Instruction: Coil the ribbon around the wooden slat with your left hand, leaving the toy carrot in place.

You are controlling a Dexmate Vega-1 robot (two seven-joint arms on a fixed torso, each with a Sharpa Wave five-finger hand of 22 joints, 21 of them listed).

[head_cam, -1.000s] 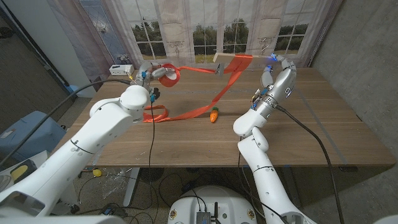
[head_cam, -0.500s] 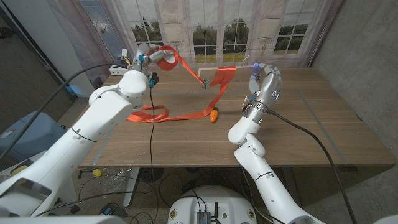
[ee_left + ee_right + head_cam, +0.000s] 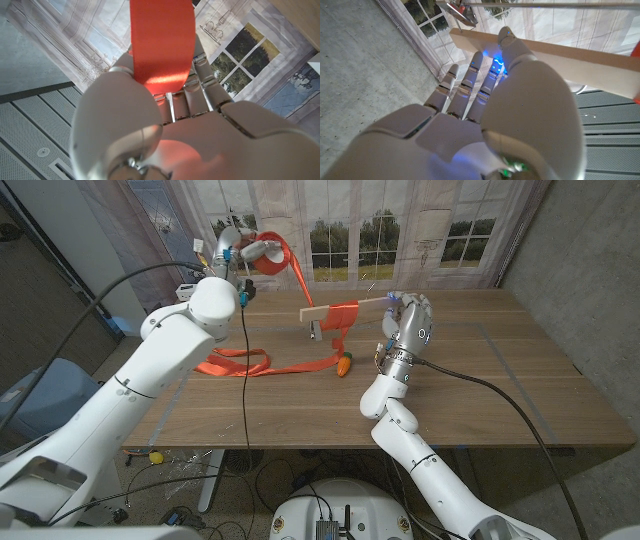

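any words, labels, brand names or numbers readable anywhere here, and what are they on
None can be read.
The ribbon is plain orange, with no print showing.
The wooden slat is bare wood, unmarked.
The toy carrot shows no label.
The left hand and right hand show no legible marking.
The white box at the table's far left edge is too small to read.

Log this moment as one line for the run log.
left hand: holds ribbon raised | right hand: holds wooden slat | toy carrot: on table
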